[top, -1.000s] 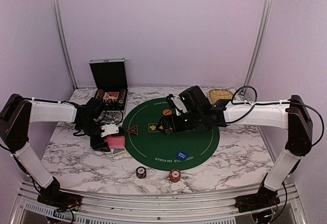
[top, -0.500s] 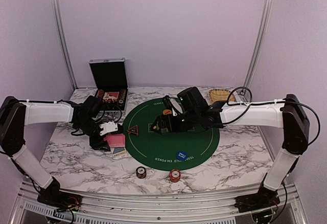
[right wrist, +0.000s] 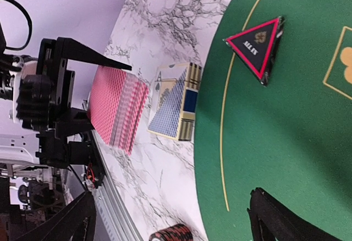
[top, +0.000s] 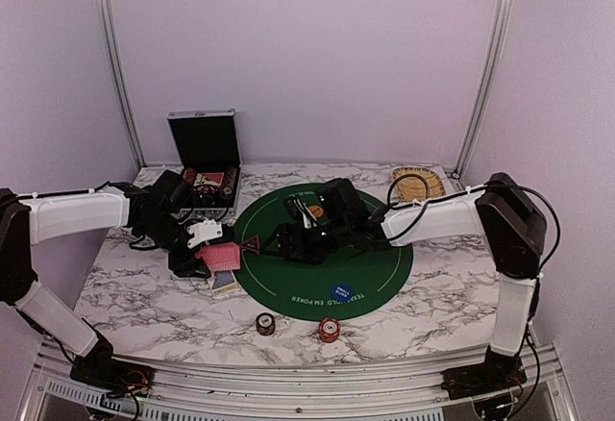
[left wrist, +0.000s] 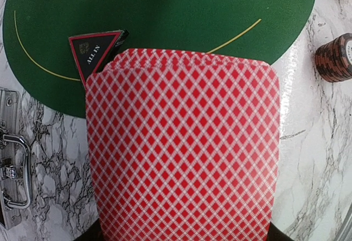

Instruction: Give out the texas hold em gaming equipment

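Dealing step judged in hand: left gripper, jaws clenched on red diamond-backed playing-card deck above white marble tabletop beside round green felt mat; right gripper, jaws released, faces it and likely must next pinch off one card cleanly.

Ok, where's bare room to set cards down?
Bare marble right of the green mat, in front of the basket; also the near-left marble corner. Crowded at the mat's left edge: left end effector with the deck, card box, triangular marker, right end effector.
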`<act>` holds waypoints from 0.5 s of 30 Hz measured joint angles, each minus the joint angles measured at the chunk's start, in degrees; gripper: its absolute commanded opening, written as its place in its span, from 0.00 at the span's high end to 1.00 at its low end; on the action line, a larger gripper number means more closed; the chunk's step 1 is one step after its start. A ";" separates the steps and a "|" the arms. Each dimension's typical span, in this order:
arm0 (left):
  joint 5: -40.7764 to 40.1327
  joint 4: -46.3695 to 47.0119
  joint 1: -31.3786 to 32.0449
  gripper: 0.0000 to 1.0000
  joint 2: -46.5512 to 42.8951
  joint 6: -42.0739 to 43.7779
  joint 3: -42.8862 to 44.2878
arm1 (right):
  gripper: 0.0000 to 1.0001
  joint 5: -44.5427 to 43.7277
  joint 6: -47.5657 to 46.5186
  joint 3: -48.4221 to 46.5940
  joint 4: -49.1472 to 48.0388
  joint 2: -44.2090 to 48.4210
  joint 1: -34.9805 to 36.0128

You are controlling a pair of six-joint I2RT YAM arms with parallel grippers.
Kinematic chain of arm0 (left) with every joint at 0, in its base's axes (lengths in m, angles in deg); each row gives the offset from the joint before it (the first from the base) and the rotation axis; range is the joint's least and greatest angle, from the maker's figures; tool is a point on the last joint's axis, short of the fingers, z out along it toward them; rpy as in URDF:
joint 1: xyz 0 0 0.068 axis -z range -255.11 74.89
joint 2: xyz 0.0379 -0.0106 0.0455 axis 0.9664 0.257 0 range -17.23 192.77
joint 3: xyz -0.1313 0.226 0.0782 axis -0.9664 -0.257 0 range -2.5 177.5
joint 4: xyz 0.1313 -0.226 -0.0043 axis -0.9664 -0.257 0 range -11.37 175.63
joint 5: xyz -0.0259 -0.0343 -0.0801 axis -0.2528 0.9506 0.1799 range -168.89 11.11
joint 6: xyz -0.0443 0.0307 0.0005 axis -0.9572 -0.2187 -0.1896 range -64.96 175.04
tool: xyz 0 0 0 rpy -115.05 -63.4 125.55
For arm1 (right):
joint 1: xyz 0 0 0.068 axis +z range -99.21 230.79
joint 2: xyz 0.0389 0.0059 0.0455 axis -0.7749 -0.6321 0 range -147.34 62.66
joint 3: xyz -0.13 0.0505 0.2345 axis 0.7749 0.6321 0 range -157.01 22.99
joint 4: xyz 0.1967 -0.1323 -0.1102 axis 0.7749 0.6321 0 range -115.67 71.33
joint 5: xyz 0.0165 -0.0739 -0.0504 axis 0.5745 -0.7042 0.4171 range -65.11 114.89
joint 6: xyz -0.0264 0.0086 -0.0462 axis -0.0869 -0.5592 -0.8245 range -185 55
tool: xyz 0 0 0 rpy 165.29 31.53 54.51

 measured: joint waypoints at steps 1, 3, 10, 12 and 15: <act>0.00 -0.24 0.22 0.87 0.00 -0.17 0.22 | 0.06 1.05 0.98 -0.61 -1.09 -0.96 0.00; -0.02 -0.48 0.63 0.86 -0.02 -0.37 0.81 | 0.06 3.10 2.86 -1.88 -3.19 -2.75 0.00; -0.02 -0.57 2.01 0.87 -0.09 -1.20 1.86 | 0.11 8.39 8.81 -5.81 -10.34 -7.19 0.02; 0.00 -0.79 2.45 0.87 -0.09 -1.38 2.12 | 0.13 9.60 10.38 -6.69 -12.20 -8.46 0.04; -0.02 -0.85 2.86 0.87 -0.09 -1.66 2.71 | 0.15 10.84 12.15 -7.72 -14.05 -10.25 0.09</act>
